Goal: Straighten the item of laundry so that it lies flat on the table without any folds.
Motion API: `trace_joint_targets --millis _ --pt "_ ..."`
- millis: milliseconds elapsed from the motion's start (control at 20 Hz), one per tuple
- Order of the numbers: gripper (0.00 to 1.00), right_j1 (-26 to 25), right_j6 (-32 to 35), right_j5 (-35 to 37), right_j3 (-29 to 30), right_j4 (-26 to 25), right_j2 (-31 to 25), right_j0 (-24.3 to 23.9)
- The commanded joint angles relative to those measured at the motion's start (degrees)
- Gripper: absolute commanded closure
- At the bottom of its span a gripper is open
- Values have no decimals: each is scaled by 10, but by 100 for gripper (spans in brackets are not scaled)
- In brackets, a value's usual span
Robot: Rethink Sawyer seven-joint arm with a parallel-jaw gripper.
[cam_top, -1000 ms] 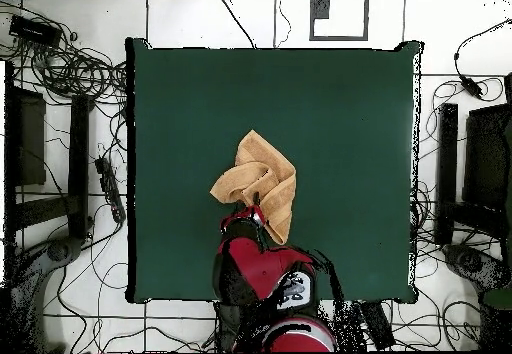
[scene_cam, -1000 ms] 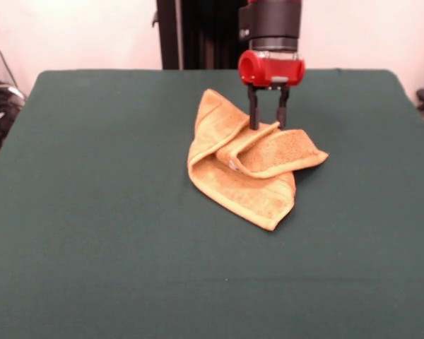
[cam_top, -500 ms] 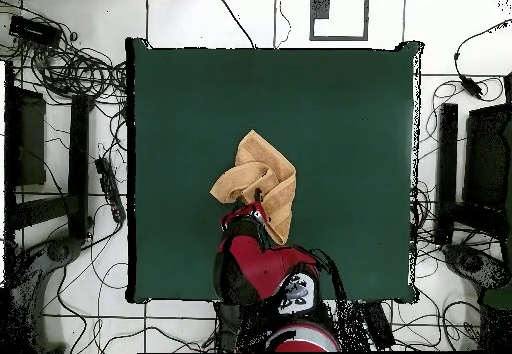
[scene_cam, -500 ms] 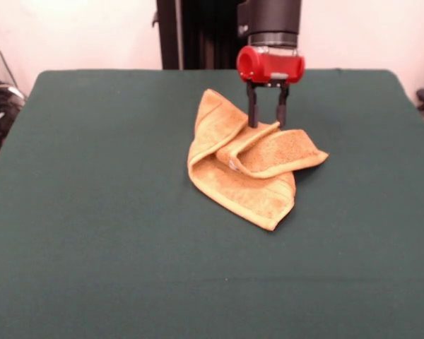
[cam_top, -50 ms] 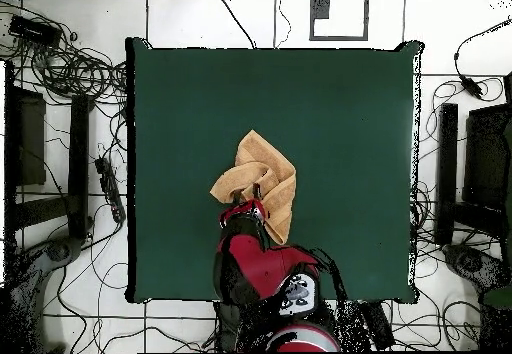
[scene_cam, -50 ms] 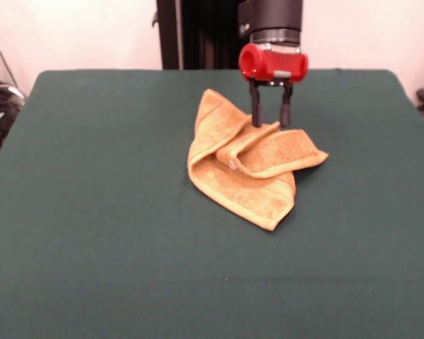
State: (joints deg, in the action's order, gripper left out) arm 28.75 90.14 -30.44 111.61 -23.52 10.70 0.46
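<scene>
Front view: gripper (scene_cam, -50 ms: 269, 124) hangs open over the crumpled towel (scene_cam, -50 ms: 249, 161); you should pinch one raised fold edge only, then pull outward.

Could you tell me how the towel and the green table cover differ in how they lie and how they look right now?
The towel is orange-tan, while the table cover is dark green. The towel is crumpled, with a flap folded over itself; the table cover lies smooth and flat. The towel takes up only a small patch near the middle, below the open gripper; the table is far larger. Both are cloth surfaces.
</scene>
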Motion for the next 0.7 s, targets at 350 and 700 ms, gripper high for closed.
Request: trace_joint_targets --millis 350,700 --pt "0 -31 108 -34 -50 19 -62 -9" --pt "0 -33 100 -30 -53 34 -45 3"
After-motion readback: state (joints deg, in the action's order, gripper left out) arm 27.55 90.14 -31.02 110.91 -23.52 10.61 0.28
